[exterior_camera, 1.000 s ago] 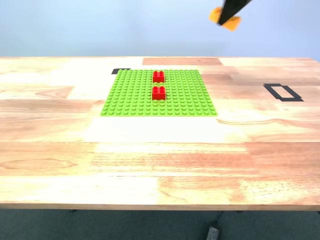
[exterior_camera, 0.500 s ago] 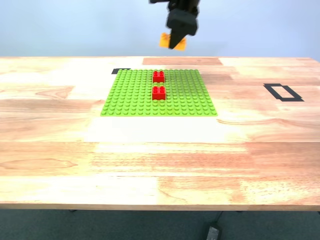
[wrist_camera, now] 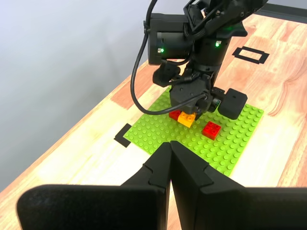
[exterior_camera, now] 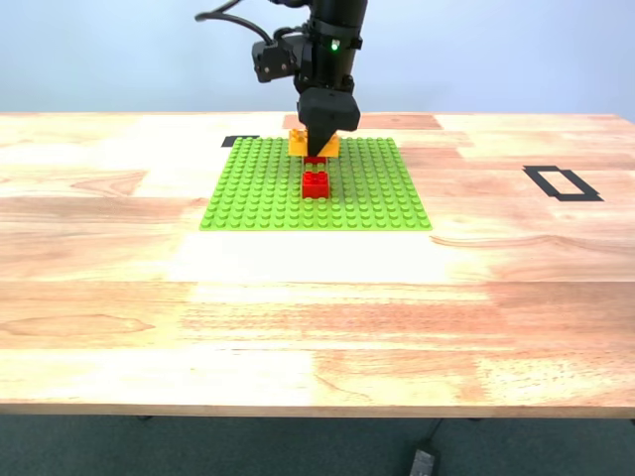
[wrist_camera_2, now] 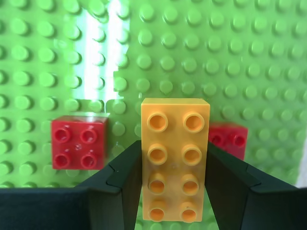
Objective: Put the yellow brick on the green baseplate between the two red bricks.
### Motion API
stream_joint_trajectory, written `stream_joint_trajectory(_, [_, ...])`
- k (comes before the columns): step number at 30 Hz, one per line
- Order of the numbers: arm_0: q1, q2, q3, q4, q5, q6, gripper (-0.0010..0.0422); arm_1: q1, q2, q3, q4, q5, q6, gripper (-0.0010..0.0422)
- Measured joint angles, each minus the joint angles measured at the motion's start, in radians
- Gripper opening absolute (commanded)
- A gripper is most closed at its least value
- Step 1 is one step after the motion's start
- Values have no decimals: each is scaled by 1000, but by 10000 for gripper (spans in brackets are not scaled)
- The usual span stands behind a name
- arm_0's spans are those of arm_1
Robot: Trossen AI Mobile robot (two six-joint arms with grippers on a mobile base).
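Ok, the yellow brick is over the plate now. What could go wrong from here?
The yellow brick, clamped in my second end effector, hangs above the green baseplate between the two red bricks. The gap looks tight: lowered off-centre, it could land on a red brick. If the studs are not lined up, it may not seat. The end effector's fingers sit near both bricks and could knock them.
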Motion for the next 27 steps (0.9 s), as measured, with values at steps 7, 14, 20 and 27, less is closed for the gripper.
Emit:
stream_joint_trajectory(7, [0,0,0,0,0,0,0,-2,6,-9,-5,-31,17,11])
stream_joint_trajectory(14, [0,0,0,1,0,0,0,-9,8,-23,-5,-72,52,11])
stream_joint_trajectory(20, [0,0,0,1,-1,0,0,-9,5,-81,17,-71,58,11])
stream_joint_trajectory(27, [0,0,0,1,-1,0,0,-7,2,-94,37,-70,78,11])
